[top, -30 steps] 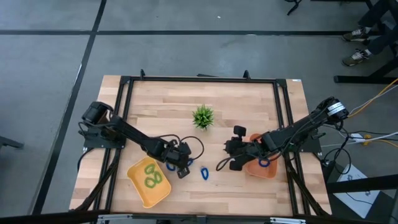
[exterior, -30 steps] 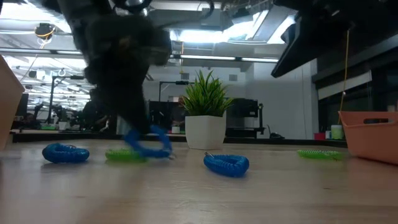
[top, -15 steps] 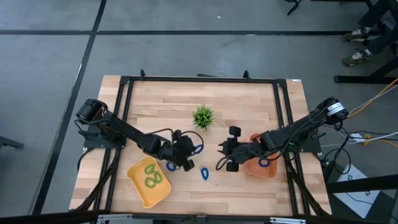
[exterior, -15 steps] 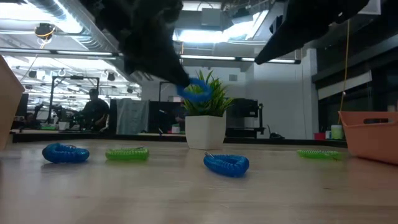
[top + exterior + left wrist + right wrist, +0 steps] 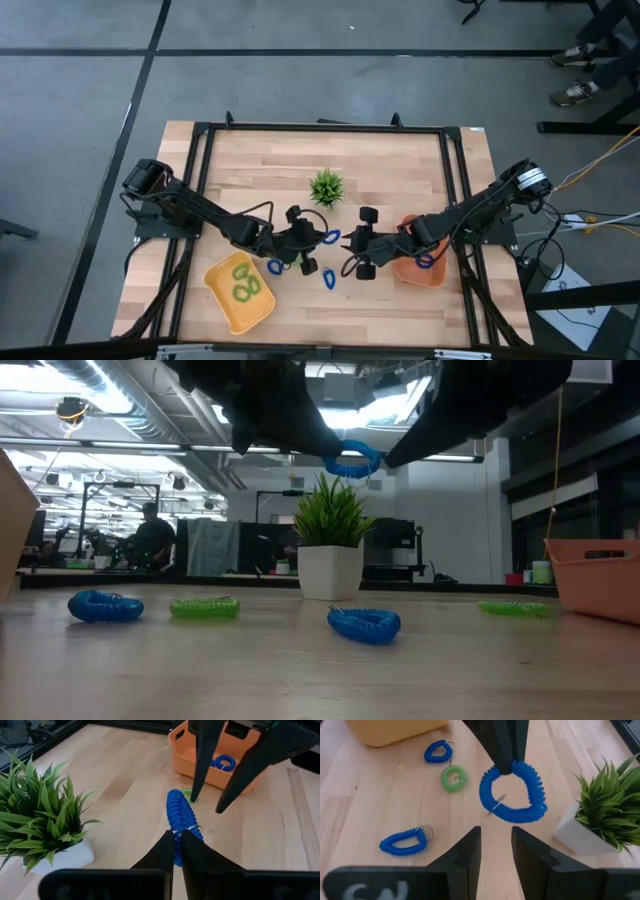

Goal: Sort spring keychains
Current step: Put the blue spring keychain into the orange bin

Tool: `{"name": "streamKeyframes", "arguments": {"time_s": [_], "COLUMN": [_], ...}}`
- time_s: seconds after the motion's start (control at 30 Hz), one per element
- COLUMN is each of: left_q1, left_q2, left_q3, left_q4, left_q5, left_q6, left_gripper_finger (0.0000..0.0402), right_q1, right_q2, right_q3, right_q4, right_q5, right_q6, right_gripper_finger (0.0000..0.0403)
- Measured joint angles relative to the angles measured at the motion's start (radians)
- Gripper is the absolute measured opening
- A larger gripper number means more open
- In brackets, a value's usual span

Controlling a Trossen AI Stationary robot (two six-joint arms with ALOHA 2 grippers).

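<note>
**Blue coil pinched in my left fingers, ready to pass across**

My left gripper [image 5: 177, 842] is closed on a blue spring keychain [image 5: 513, 791], pinching one spot of its coil so the loop hangs free in the air above the table middle, beside the potted plant [image 5: 326, 186]. I judge it very light and springy: the coil would flex and swing, so a firm pinch across the coil itself, away from the small metal ring, looks like the best hold. My right gripper [image 5: 495, 847] faces it with fingers parted, holding nothing, just short of the loop.

The orange tray [image 5: 235, 767] at my right already holds a blue coil [image 5: 223, 762]. The yellow tray [image 5: 240, 293] at my left holds green ones. Loose on the wood lie two more blue coils [image 5: 403, 841] and two green coils [image 5: 453, 776].
</note>
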Motion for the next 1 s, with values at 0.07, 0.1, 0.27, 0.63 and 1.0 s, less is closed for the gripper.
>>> {"name": "streamKeyframes", "arguments": {"time_s": [0.07,0.1,0.27,0.63,1.0], "left_q1": [0.0,0.0,0.0,0.0,0.0], "left_q2": [0.0,0.0,0.0,0.0,0.0], "left_q3": [0.0,0.0,0.0,0.0,0.0], "left_q4": [0.0,0.0,0.0,-0.038,-0.053], "left_q5": [-0.002,-0.005,-0.006,-0.017,-0.04], "left_q6": [0.001,0.0,0.002,0.002,0.002], "left_gripper_finger": [0.0013,0.0013,0.0013,0.0014,0.0015], "right_q1": [-0.004,-0.007,-0.019,-0.036,-0.085], "right_q2": [0.0,0.0,-0.001,-0.001,-0.001], "right_q3": [0.0,0.0,0.0,0.0,0.0], "right_q4": [0.011,0.016,0.017,0.015,0.003], "right_q5": [0.0,0.0,-0.001,-0.001,-0.079], "right_q6": [0.001,0.001,0.01,0.02,0.051], "right_gripper_finger": [0.0108,0.0108,0.0108,0.0108,0.0108]}}
